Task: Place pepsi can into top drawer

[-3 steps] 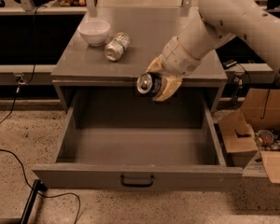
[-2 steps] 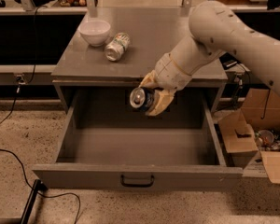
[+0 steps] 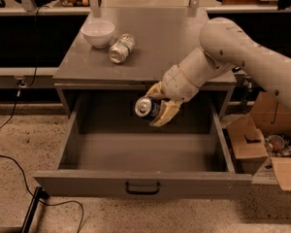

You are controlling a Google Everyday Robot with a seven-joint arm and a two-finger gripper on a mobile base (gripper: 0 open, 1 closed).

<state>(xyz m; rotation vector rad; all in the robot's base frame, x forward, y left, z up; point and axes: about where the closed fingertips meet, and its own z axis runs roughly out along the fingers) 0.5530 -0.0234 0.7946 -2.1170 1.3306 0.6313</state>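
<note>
My gripper [image 3: 157, 106] is shut on the pepsi can [image 3: 146, 107], a dark blue can held on its side with its silver end facing the camera. It hangs over the back middle of the open top drawer [image 3: 136, 154], above the drawer floor. The drawer is pulled far out, with a flat grey front panel and a small dark handle [image 3: 142, 188] at its centre. Nothing shows inside the drawer.
On the grey cabinet top [image 3: 155, 47] stand a white bowl [image 3: 98, 33] and a pale green-and-white can [image 3: 121, 48] lying on its side. Cardboard boxes [image 3: 266, 149] sit on the floor to the right. A black cable [image 3: 19, 169] runs over the floor at the left.
My gripper has moved left and down with the pepsi can, from the cabinet's front edge to over the drawer's inside.
</note>
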